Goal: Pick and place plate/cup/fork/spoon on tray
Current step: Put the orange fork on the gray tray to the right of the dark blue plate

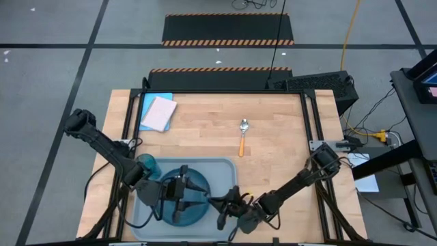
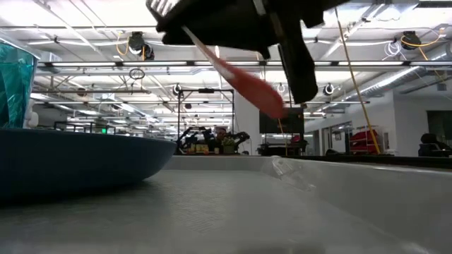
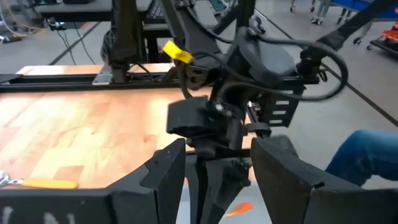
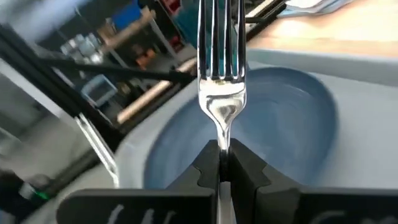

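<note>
The grey-blue tray [image 1: 225, 167] lies at the table's near edge. The teal plate [image 1: 198, 179] lies flat on it, and the cup [image 1: 145, 164] stands in its far left corner. My right gripper [image 1: 222, 203] is shut on the fork [image 4: 221, 93] over the tray's right part, beside the plate [image 4: 280, 118]. My left gripper [image 1: 186, 195] is open and empty above the plate, facing the right gripper. The spoon [image 1: 242, 135] lies flat on the bare wood beyond the tray. My right gripper pinches the fork's metal neck [image 4: 222, 134] just behind the tines between its two fingers. The fingers come from the table's right, along the fork. The tines [image 4: 221, 43] stick out past the fingertips toward the plate. The red handle [image 2: 240, 77] slants down behind, clear of the tray.
A flat blue-and-pink rectangle [image 1: 156, 111] lies at the table's far left corner. Bare wood spreads beyond and to the right of the tray. The tray's low rim [image 2: 353, 176] rises on the right in the low view. A person's leg in jeans [image 3: 367, 155] shows off the table.
</note>
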